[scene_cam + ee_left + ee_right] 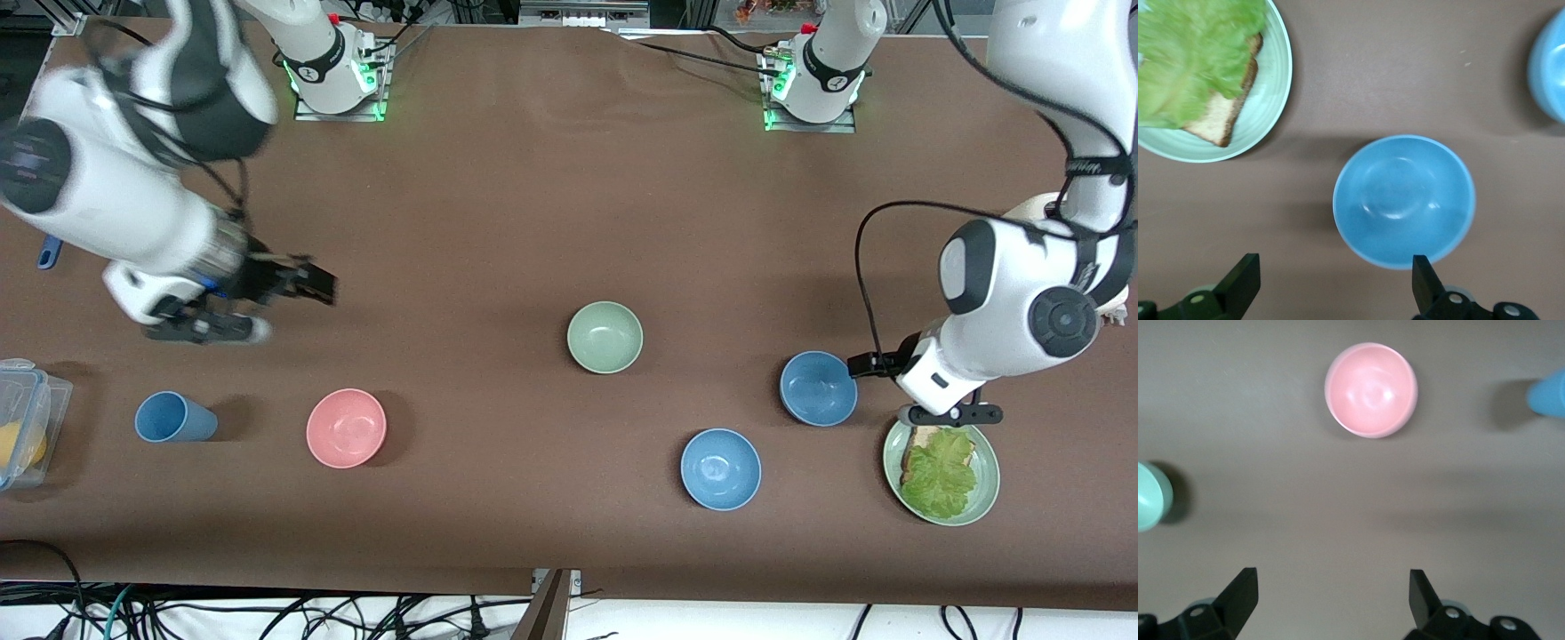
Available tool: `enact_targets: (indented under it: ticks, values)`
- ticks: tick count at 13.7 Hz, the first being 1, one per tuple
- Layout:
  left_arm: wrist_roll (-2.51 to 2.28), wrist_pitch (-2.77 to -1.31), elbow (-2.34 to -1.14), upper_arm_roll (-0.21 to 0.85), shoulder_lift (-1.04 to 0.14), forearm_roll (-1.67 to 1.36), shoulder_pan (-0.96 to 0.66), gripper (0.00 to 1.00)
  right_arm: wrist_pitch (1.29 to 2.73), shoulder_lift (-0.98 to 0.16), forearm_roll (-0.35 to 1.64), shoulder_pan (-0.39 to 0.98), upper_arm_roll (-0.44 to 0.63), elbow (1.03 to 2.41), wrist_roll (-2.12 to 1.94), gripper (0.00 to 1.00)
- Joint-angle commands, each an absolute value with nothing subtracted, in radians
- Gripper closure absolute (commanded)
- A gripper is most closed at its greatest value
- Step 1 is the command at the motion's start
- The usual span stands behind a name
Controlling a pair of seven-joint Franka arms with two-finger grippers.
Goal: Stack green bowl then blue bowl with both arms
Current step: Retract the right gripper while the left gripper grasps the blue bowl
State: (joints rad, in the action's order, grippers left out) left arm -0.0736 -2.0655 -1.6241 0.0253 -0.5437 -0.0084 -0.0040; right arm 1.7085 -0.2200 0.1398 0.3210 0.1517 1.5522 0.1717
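**Bowls Not Yet Stacked**

The green bowl (605,337) is seen on the desk (533,204), near the middle, upright and empty. Two blue bowls are seen toward the left arm's end. One blue bowl (818,388) sits just beside the plate of bread and lettuce (985,484). The other blue bowl (720,468) is nearer to the front camera.

The left gripper (1331,287) is held over the desk beside the first blue bowl, with its fingers spread wide and nothing in them. In the left wrist view, one finger is seen right at that bowl's rim. This bowl is judged the easy one for the left arm.

The right gripper (1331,600) is held wide apart too, and empty, over bare desk near the pink bowl (346,428). The green bowl lies off toward the middle from it, well apart.
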Motion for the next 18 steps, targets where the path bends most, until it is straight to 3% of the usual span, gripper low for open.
enact_targets:
  ticks: [1, 4, 8, 9, 12, 13, 18]
  values:
    - [-0.074, -2.083, -1.626, 0.031, -0.604, -0.064, 0.002, 0.00, 1.614, -0.129, 0.147, 0.225, 0.086, 1.605, 0.155, 0.00]
    - [-0.069, -2.120, -1.660, 0.031, -0.635, -0.118, 0.003, 0.00, 1.549, -0.094, 0.062, 0.109, -0.026, 1.565, 0.147, 0.00]
    - [-0.055, -2.169, -1.651, 0.029, -0.673, -0.124, 0.008, 0.00, 1.514, -0.078, 0.054, 0.094, -0.029, 1.563, 0.135, 0.00]
    - [-0.067, -2.169, -1.649, 0.031, -0.670, -0.147, 0.027, 0.08, 1.514, -0.078, 0.042, 0.094, -0.029, 1.563, 0.132, 0.00]
    - [-0.049, -2.169, -1.646, 0.029, -0.675, -0.226, 0.034, 0.86, 1.525, -0.080, -0.008, 0.094, -0.028, 1.565, 0.092, 0.00]
    - [-0.037, -2.169, -1.646, 0.029, -0.680, -0.225, 0.035, 1.00, 1.535, -0.083, -0.012, 0.094, -0.028, 1.563, 0.084, 0.00]
    - [-0.026, -2.160, -1.640, 0.029, -0.667, -0.224, 0.040, 1.00, 1.523, -0.091, -0.021, 0.092, -0.012, 1.504, 0.058, 0.00]
